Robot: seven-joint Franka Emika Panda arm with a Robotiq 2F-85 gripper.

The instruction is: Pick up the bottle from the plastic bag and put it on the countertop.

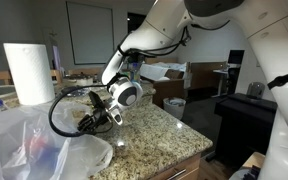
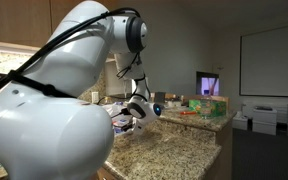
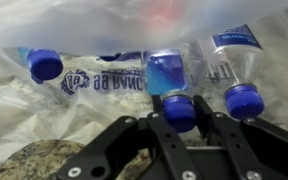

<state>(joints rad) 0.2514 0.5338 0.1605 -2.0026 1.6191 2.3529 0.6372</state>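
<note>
In the wrist view a small bottle (image 3: 167, 72) with a blue label and a blue cap (image 3: 179, 108) lies inside the crinkled translucent plastic bag (image 3: 24, 120), cap toward me. My gripper (image 3: 179, 112) has its black fingers (image 3: 156, 108) pressed against both sides of that cap. In an exterior view the gripper (image 1: 92, 115) reaches into the bag's mouth (image 1: 54, 140) at the edge of the granite countertop (image 1: 154, 135). The arm hides most of the grasp in an exterior view, where the gripper (image 2: 124, 122) is low over the countertop (image 2: 174, 150).
Two clear bottles with blue caps lie in the bag on either side, one at the left (image 3: 46, 65) and one at the right (image 3: 234, 75). A paper towel roll (image 1: 29, 72) stands behind the bag. The counter's rounded edge (image 1: 189, 150) drops off to the floor.
</note>
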